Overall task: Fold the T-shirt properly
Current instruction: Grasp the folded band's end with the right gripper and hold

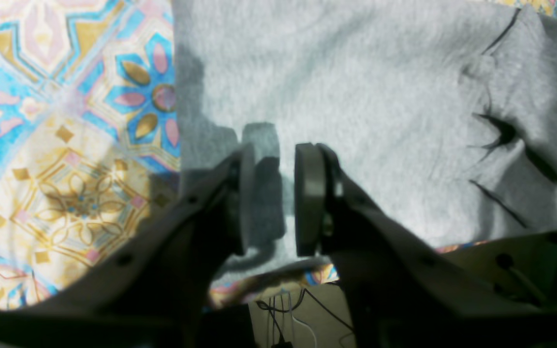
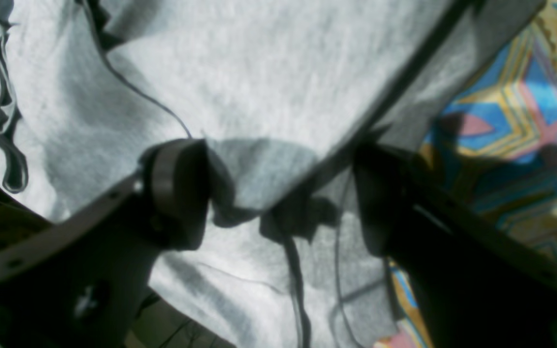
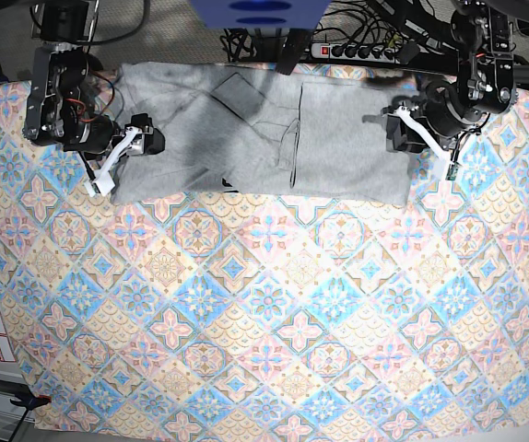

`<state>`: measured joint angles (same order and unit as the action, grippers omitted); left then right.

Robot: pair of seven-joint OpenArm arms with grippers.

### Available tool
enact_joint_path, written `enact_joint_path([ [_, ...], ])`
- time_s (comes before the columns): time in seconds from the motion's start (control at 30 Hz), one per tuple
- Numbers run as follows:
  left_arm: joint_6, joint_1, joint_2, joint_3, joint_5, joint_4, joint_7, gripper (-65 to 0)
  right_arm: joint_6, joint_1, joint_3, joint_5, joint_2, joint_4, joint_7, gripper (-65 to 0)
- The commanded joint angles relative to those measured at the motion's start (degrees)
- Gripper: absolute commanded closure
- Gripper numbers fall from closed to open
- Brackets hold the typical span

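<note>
The light grey T-shirt [image 3: 338, 138] lies spread and creased along the far side of the table, plain side up, with folds near its middle. My left gripper [image 3: 395, 129] is at the shirt's right edge. In the left wrist view it [image 1: 277, 200] is open with a narrow gap, just above the grey cloth [image 1: 356, 96] near its edge. My right gripper [image 3: 145, 138] is at the shirt's left edge. In the right wrist view it [image 2: 281, 203] is wide open, and a folded edge of the shirt [image 2: 259, 72] runs between the jaws.
The pastel tile-patterned cloth [image 3: 264, 304] covers the whole table and shows beside the shirt in both wrist views [image 1: 65, 145] [image 2: 510, 121]. A power strip and cables [image 3: 357, 48] lie behind the table's far edge. Cables [image 1: 283, 309] hang below that edge.
</note>
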<state>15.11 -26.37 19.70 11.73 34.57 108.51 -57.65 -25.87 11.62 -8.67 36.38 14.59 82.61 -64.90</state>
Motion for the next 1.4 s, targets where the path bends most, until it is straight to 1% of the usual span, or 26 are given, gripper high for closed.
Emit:
enact_joint_path([
  [0.0, 0.3, 0.2, 0.5, 0.2, 0.6, 0.8, 0.8, -16.3, 0.4, -0.1, 0.0, -0.9, 0.6, 0.3, 0.2, -45.3],
  [0.17, 0.3, 1.1, 0.5, 0.1, 0.6, 0.8, 0.8, -16.3, 0.4, 0.0, 0.0, -0.9, 0.6, 0.7, 0.2, -45.3],
  [0.37, 0.3, 1.4, 0.5, 0.1, 0.6, 0.7, 0.8, -16.2, 0.4, 0.4, -0.1, -0.9, 0.8, 4.9, -0.1, -45.3],
  [0.5, 0.3, 1.4, 0.5, 0.1, 0.6, 0.7, 0.8, -16.2, 0.4, 0.4, -0.1, -0.9, 0.9, 4.9, -0.1, -45.3],
  [0.67, 0.3, 1.4, 0.5, 0.1, 0.6, 0.7, 0.8, -16.2, 0.4, 0.4, -2.2, -0.9, 1.5, 4.8, -0.1, -45.3],
  [0.9, 0.3, 1.5, 0.4, 0.1, 0.6, 0.7, 0.8, -16.2, 0.4, 0.4, -2.0, -1.0, 1.6, 3.9, -0.1, -45.3],
  [1.1, 0.3, 1.5, 0.4, 0.1, 0.6, 0.7, 0.8, -16.2, 0.4, -0.1, -2.0, -1.0, 1.3, -2.0, 0.1, -45.5],
  [1.3, 0.3, 1.4, 0.4, 0.1, 0.6, 0.7, 0.8, -16.2, 0.4, 0.3, -1.8, -0.8, 1.1, -1.9, -0.1, -45.3],
  [1.37, 0.3, 1.4, 0.4, 0.1, 0.6, 0.7, 0.8, -16.2, 0.4, 0.3, 0.1, -0.7, 0.8, -1.8, -0.1, -45.3],
])
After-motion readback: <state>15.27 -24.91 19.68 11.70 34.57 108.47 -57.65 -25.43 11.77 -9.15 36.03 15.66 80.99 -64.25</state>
